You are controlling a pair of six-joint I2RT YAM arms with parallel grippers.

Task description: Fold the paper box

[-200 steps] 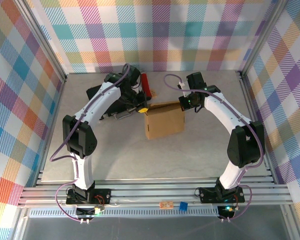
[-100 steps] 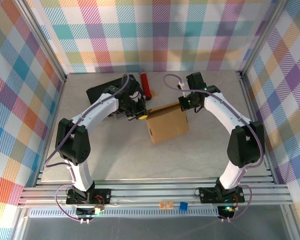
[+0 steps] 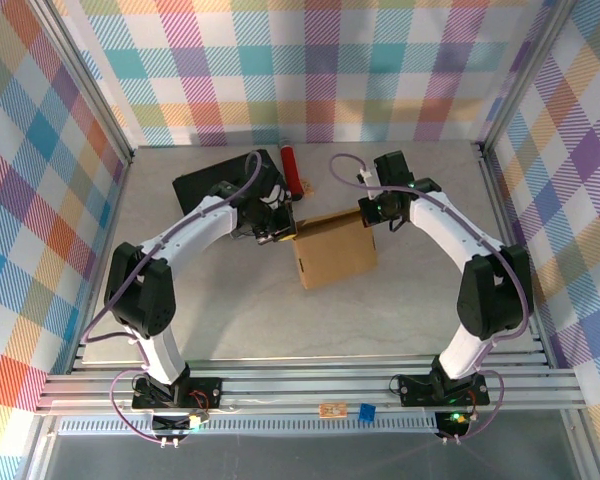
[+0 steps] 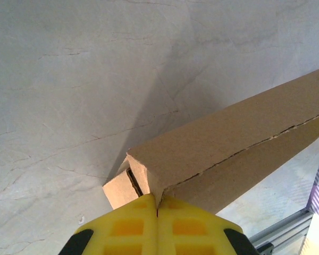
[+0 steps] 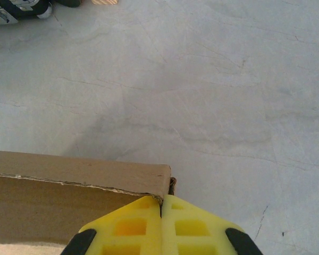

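Left gripper (image 4: 158, 201) closed; right gripper (image 5: 161, 201) closed; arms stretched forward.

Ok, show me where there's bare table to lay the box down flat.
Widest free patch: the table between the paper box and the near rail. Also bare: the strip by the left wall and the back right corner behind the right arm. Crowded: back left, with black case, red cylinder and left arm.

High rear overview; two close, downward wrist views, opposite paper box (image 3: 335, 255) corners.
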